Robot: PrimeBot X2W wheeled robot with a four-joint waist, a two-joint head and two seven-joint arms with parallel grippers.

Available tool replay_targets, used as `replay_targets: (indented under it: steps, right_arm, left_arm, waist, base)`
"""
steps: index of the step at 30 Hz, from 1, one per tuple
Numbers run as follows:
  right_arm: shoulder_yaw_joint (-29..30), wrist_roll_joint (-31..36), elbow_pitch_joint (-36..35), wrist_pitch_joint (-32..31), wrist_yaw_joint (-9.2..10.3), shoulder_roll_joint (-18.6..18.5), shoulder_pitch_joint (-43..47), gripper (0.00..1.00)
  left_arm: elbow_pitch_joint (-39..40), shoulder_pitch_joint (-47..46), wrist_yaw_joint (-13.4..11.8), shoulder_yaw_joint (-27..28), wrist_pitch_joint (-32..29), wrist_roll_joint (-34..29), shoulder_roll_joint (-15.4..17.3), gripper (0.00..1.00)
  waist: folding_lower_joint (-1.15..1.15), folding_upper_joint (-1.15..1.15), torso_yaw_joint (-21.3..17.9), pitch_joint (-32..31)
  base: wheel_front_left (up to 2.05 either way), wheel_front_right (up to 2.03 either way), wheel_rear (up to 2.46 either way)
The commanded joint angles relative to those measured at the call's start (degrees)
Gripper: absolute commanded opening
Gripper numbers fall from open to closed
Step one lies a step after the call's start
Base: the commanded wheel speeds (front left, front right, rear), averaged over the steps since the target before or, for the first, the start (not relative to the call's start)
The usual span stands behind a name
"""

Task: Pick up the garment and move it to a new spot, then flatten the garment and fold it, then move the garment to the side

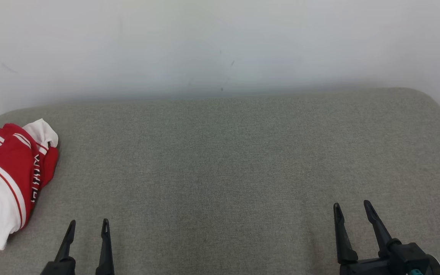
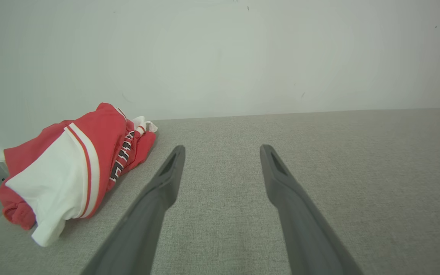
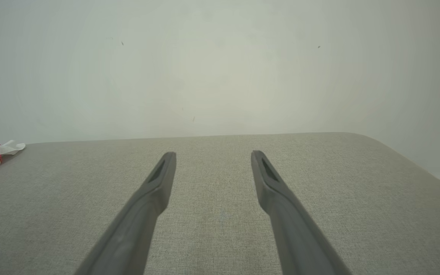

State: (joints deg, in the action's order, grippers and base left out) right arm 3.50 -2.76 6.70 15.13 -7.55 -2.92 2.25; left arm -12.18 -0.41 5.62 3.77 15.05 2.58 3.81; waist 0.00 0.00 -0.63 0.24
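Along the left edge of the counter (image 1: 220, 160), up toward its far left corner, we see the garment (image 1: 10, 179) lying in a crumpled heap. It is soft red jersey cloth with broad white panels, thin stripes and a strip of dark lettering down one fold. A white end sticks out on its near side, and the heap runs past the left border of the head view.

The counter is covered in grey woven fabric with a fine, even grain. Its far corners are rounded, and its far edge meets a plain pale wall (image 1: 220, 42).

Our left tool (image 1: 88, 221) sits at the near edge, just right of the garment and not touching it. Its two long, dark, tapered fingers (image 2: 166, 179) are spread apart with nothing between them. Our right tool (image 1: 351, 203) is toward the near right corner, likewise spread and empty.

Between the two tools, and out to the far and right edges, the grey cloth lies flat and open.
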Motion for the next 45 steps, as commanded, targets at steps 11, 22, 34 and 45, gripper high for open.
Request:
replay_targets:
  steps: [11, 22, 34, 45]
  right_arm:
    - [0.23, -2.92, 1.50, 0.04, 0.12, 0.06, 0.03, 1.00]
    - [-0.01, -3.93, 4.79, 0.04, 0.12, 0.07, -1.12, 1.00]
    - [0.14, -3.22, 6.99, 0.04, 0.12, 0.07, -2.28, 1.00]
    - [0.20, -3.57, 7.73, 0.03, 0.12, 0.07, -2.31, 1.00]
  left_arm:
    - [0.43, -0.05, 0.28, 0.34, 0.20, 0.13, -0.39, 1.00]
    - [0.61, 0.56, 0.25, 0.41, 0.20, -0.14, -0.58, 1.00]
    - [0.50, 0.75, -0.10, 0.22, 0.20, -0.23, -0.72, 1.00]
    - [0.68, 0.81, -0.41, -0.04, 0.20, -0.41, -0.83, 1.00]
  waist:
    - [0.00, 0.00, 0.05, -0.09]
    - [0.00, 0.00, -0.03, -0.39]
    - [0.00, 0.00, 0.26, -0.45]
    - [0.00, 0.00, 0.84, -0.35]
  base:
    - [0.00, 0.00, 0.00]
    - [0.00, 0.00, 0.00]
    - [0.00, 0.00, 0.00]
    - [0.00, 0.00, 0.00]
